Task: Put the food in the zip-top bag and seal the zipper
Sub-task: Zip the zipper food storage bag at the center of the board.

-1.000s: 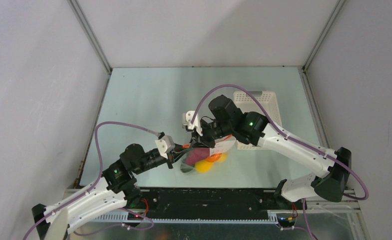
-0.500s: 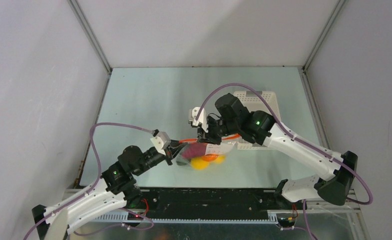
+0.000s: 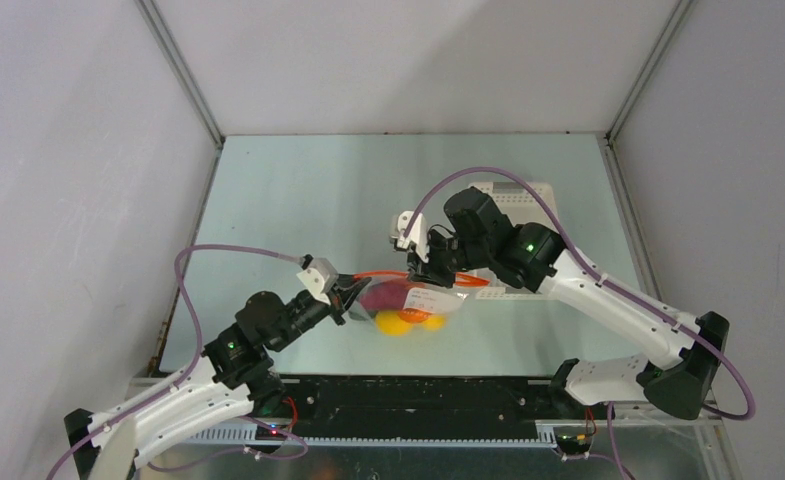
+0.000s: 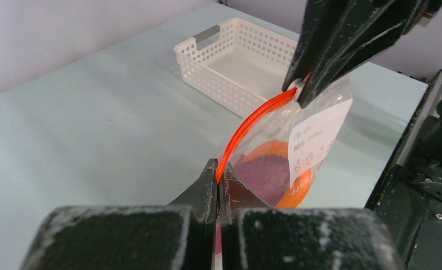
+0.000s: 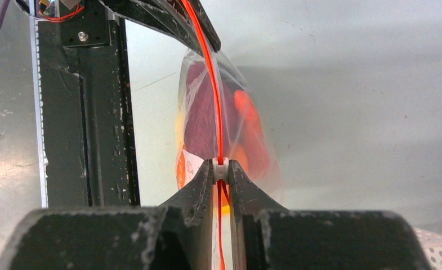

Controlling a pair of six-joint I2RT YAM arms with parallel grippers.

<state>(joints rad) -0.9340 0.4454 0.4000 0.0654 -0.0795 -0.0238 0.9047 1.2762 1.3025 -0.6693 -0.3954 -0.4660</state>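
1. At about 7 o'clock from the middle of the tabletop (image 3: 288, 200), the left tool (image 3: 346, 297) is clamped tight on the left end of the zipper (image 3: 383, 275).
2. The zip-top bag (image 3: 408, 305) hangs under that taut strip, at 3 o'clock from the left tool. Inside are a purple piece (image 3: 388, 296), an orange (image 3: 414, 316) and yellow lemons (image 3: 392, 323).
3. The right tool (image 3: 426, 275) pinches the white slider (image 5: 221, 167) on the zipper.
4. A white basket (image 4: 213, 76) sits at 1 o'clock from the bag.

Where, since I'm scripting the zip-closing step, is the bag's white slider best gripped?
Pinch the slider across its sides, straddling the zipper, coming in along the strip. The right tool grips it so; the left tool holds the strip's end taut.
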